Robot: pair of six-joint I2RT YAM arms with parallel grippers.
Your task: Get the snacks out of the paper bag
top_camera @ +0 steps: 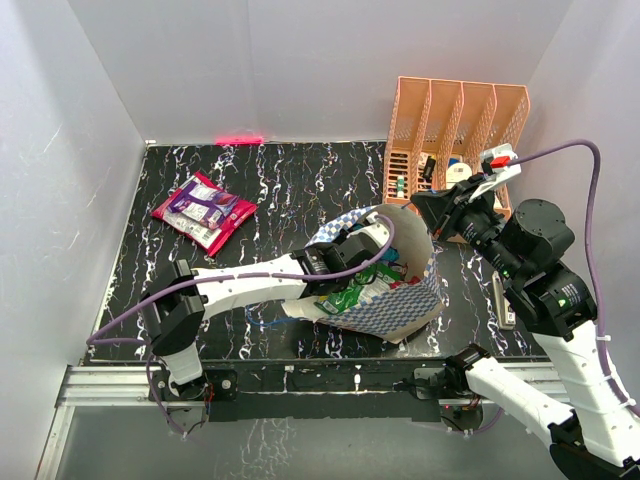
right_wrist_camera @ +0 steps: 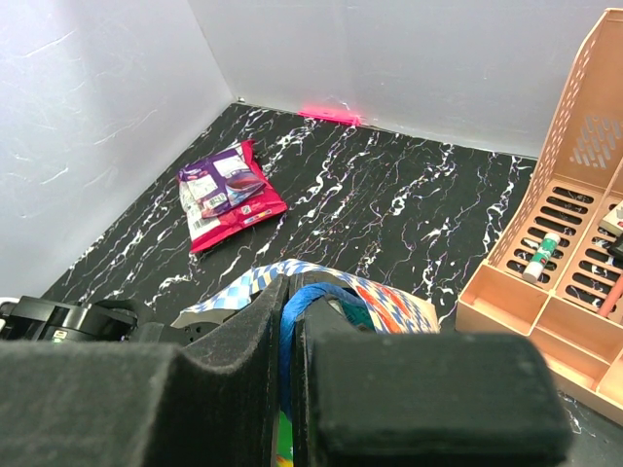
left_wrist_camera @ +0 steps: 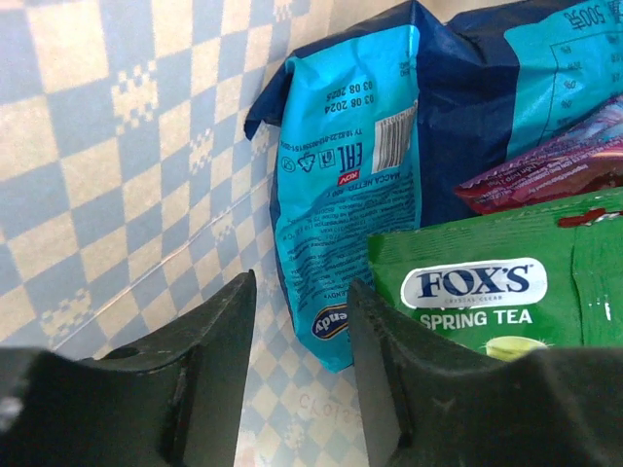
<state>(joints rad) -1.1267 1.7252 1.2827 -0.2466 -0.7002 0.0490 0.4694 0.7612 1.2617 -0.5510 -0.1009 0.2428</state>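
My left gripper in the paper bag at the table's near middle, snacks inside (one pack just ahead), two packets behind left, organizer behind right, my right gripper on the bag's cord handle.

Left wrist view, lower right: green pack reads "FOX'S" in a white oval, "SPRING TEA" under it. Centre: blue pack has small print w/ date "03 08 2024", an EAC-type mark, "MACCA HETTO", a barcode, and a logo ending "endy" at bottom. Top right: second blue pack shows "500". Other views: nothing legible to me.
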